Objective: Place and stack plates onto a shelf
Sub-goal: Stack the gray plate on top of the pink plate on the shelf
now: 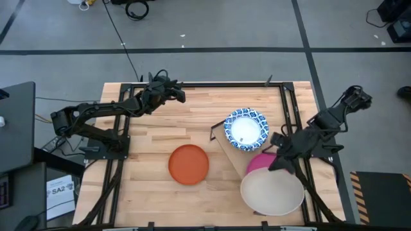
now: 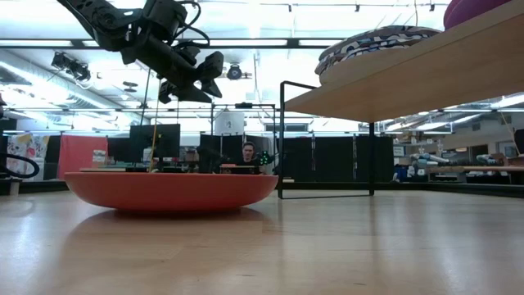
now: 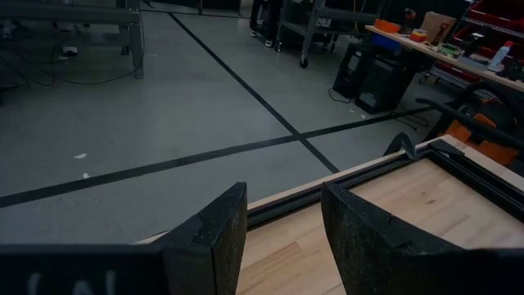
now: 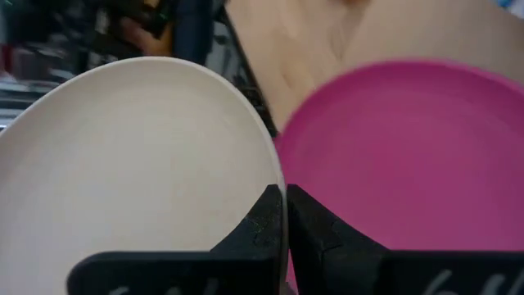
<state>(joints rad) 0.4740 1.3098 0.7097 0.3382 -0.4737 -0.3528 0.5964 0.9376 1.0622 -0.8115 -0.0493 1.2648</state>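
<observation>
My right gripper is shut on a plate that shows a plain cream face, near the table's near right corner. Beside it a pink plate lies on the light-wood shelf. A blue-and-white plate lies on the shelf's far part. An orange-red plate rests flat on the tabletop. My left gripper is open and empty, high above the table's far edge. My right gripper pinches the cream-faced plate's rim between its two fingers, on the side toward the pink plate. The fingers come from the table's right side, slanting down. The plate is tilted, its cream face up toward the high camera. Its lower edge is shown.
A black metal frame runs along the table's edges. Bare tabletop lies left of and beyond the orange-red plate. Beyond the table a person sits among desks and screens.
</observation>
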